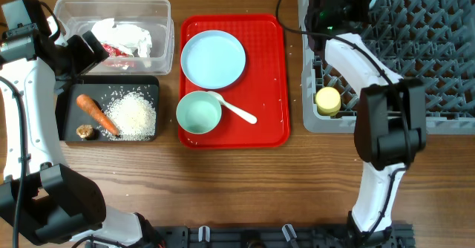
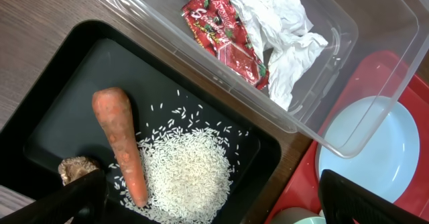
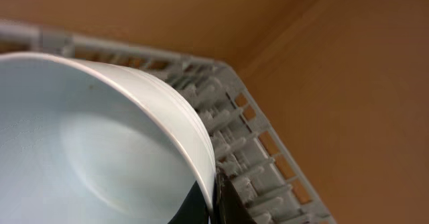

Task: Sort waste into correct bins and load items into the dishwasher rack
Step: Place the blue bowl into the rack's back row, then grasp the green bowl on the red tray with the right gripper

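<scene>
Three views: one fixed high, two riding the wrists.
The overhead looks straight down on the whole table [image 1: 245, 181] from afar. The left wrist view tilts down, near, over the black tray [image 2: 60, 83], clear tub [image 2: 362, 83] and plate [image 2: 375, 143] edge — all seen from overhead too. The right wrist view sits very close against a light blue bowl [image 3: 100, 150] at a corner of the dishwasher rack [image 3: 244, 143], sharing that rack with the overhead.
</scene>
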### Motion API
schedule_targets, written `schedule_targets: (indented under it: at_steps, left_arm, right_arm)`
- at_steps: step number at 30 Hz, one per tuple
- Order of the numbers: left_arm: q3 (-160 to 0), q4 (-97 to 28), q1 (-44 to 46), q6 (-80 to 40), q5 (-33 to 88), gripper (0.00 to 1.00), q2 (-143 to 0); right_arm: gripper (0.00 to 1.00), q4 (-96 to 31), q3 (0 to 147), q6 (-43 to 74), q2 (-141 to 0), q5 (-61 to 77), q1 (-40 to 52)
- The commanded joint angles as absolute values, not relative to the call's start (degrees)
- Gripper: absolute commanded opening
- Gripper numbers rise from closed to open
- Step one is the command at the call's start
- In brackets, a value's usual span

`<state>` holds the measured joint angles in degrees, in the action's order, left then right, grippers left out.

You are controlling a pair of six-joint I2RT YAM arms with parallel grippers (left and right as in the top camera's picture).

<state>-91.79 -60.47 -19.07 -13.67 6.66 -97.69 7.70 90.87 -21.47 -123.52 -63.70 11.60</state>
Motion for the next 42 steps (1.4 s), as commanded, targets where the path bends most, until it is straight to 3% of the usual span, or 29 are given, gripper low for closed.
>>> schedule_targets:
  at_steps: [1,10,15,17,18,19,20,32,36,39,40,42]
  left_arm:
    - [-92.88,-60.51,-19.03,-14.15,6.11,1.0,-97.08]
    - [-92.88,-60.51,-19.03,-14.17,6.11,1.0,-97.1]
    - [-92.88,-60.51,-19.03,-14.17,6.11,1.0,-97.1]
    - [-92.88,-60.51,-19.03,-14.17,6.11,1.0,-97.1]
    - [-92.88,-60.51,-19.03,-14.17,6.11,1.0,-97.1]
    - [-92.88,-60.51,-19.03,-14.17,6.11,1.0,-97.08]
    - [-92.88,-60.51,-19.03,-14.17,6.11,1.0,-97.1]
    - [-92.88,-60.51,-19.03,-14.17,6.11,1.0,-97.1]
    - [-92.88,-60.51,-19.03,-14.17,6.11,1.0,-97.1]
    - [-92.88,-60.51,-19.03,-14.17,6.11,1.0,-97.1]
    - [-92.88,-60.51,-19.03,-14.15,6.11,1.0,-97.1]
    - [-92.88,-60.51,-19.03,-14.17,6.11,1.0,-97.08]
  right_arm:
    - [0.04,6.42,91.18,-25.34,-125.78,-66.0,12.1]
    - [0.06,3.03,90.63,-25.5,-125.91,-61.76,14.68]
    - [0.24,-0.91,90.63,-25.45,-125.91,-57.01,16.62]
    - [0.37,-1.32,90.63,-25.5,-125.91,-56.88,17.32]
    - [0.56,-1.56,90.63,-25.47,-125.91,-56.9,17.67]
    - [0.88,-1.83,90.63,-25.47,-125.91,-56.9,18.0]
    - [1.0,-2.09,90.63,-25.47,-125.91,-56.93,18.33]
    - [1.0,-2.59,90.65,-25.08,-120.84,-59.02,21.37]
    - [1.0,-4.34,90.65,-18.09,-117.82,-57.08,21.91]
    - [1.0,-12.19,90.65,-10.9,-115.77,-45.84,23.64]
    - [1.0,-20.86,90.65,-7.07,-114.3,-29.36,25.36]
    - [1.0,-28.08,90.65,-2.48,-113.03,-9.3,26.87]
